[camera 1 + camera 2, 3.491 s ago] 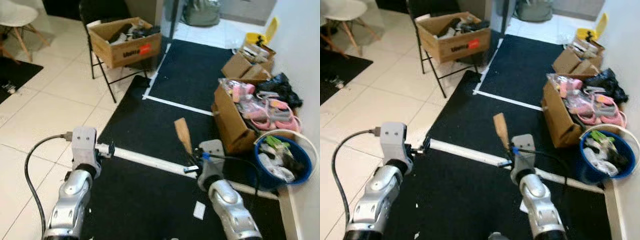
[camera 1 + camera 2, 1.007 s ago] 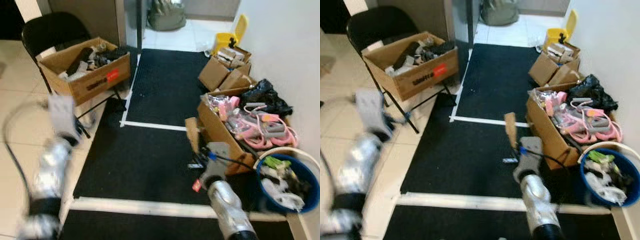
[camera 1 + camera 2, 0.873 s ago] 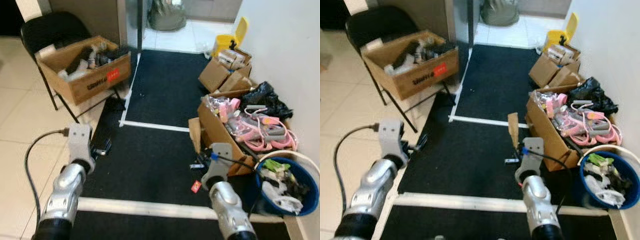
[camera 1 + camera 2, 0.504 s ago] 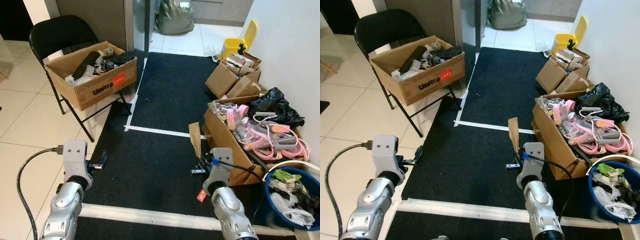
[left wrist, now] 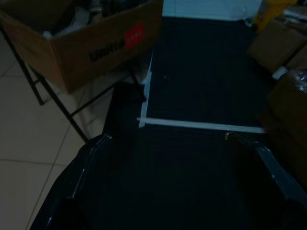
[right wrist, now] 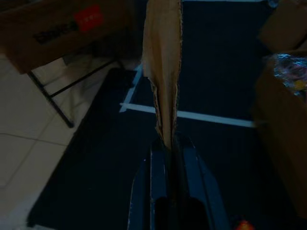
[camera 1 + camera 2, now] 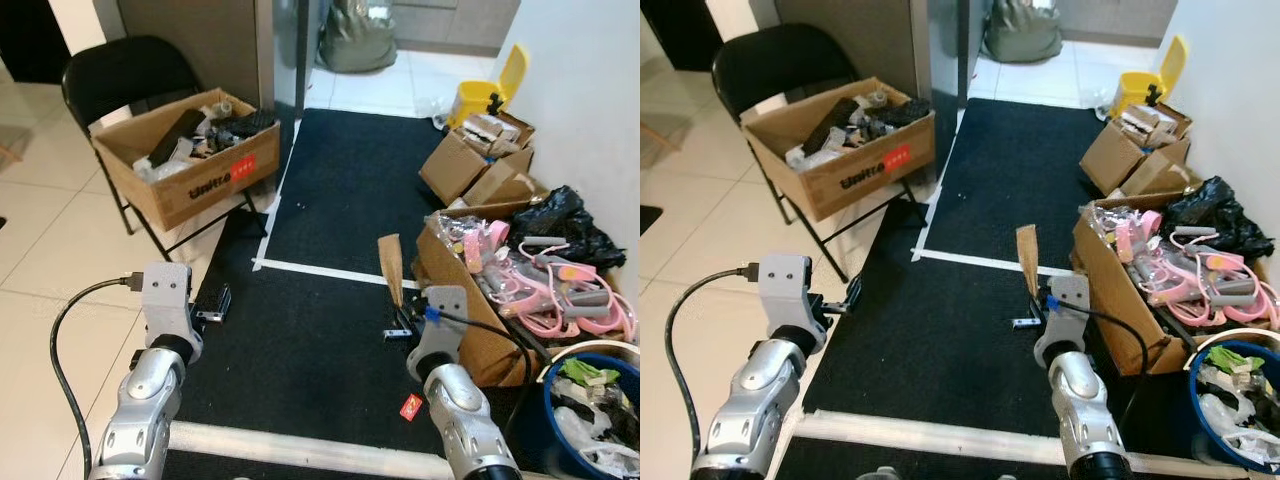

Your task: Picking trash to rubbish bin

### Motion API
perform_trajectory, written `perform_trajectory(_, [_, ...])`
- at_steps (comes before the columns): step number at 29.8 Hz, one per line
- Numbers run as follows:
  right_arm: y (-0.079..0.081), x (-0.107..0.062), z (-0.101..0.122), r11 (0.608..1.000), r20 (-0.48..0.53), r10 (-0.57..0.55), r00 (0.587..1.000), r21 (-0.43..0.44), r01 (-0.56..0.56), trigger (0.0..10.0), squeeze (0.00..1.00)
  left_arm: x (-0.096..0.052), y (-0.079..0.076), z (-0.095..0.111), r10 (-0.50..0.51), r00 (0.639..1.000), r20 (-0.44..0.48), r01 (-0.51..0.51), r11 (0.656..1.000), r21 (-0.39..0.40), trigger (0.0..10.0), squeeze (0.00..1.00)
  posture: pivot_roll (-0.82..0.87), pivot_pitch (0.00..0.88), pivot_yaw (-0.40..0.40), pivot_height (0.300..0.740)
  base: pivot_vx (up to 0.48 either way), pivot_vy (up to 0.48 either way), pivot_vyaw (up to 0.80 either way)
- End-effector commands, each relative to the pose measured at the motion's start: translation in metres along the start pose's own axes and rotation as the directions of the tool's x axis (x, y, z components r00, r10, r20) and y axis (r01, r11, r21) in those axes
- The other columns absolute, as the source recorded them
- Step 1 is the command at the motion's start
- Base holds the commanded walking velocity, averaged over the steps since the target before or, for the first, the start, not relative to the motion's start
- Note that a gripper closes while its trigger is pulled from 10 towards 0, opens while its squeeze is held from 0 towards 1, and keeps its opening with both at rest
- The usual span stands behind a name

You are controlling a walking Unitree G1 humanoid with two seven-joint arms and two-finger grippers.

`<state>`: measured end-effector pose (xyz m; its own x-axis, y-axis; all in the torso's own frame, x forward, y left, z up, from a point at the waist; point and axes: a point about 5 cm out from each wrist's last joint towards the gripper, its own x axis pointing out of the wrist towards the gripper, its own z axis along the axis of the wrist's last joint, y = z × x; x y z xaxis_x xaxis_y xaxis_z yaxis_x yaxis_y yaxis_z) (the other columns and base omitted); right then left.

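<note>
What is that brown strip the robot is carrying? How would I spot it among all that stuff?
Start at the black mat, then find the silver arm on the robot's right. Its end effector is shut on a cardboard scrap, a narrow torn strip standing upright. Unlike the cardboard boxes beside it, it is flat, loose and off the floor.

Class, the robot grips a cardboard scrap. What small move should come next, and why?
Probably keep driving forward toward the yellow bin: the right end effector is shut on the cardboard scrap, and the bin sits far ahead on the right.
</note>
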<state>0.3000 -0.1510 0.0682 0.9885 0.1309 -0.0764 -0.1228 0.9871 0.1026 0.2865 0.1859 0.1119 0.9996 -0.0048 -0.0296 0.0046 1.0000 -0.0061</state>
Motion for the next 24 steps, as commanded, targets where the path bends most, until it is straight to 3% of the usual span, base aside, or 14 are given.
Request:
perform_trajectory(1, [-0.0021,-0.0015,-0.0052,1.0,-0.024,-0.011,1.0,0.008,0.012,10.0,0.0,-0.0006,0.0005,-0.0011,0.006,1.0,-0.018,-0.006,1.0,0.008,10.0,0.0,0.06,0.17,-0.001,0.74,0.352,0.0,0.0])
perform_trajectory(24, [-0.0012,-0.0008,-0.005,1.0,-0.016,-0.022,1.0,0.017,0.023,10.0,0.0,0.0038,-0.0015,0.0028,-0.001,1.0,-0.022,0.001,1.0,0.012,10.0,0.0,0.06,0.138,0.015,0.74,0.352,0.0,0.0])
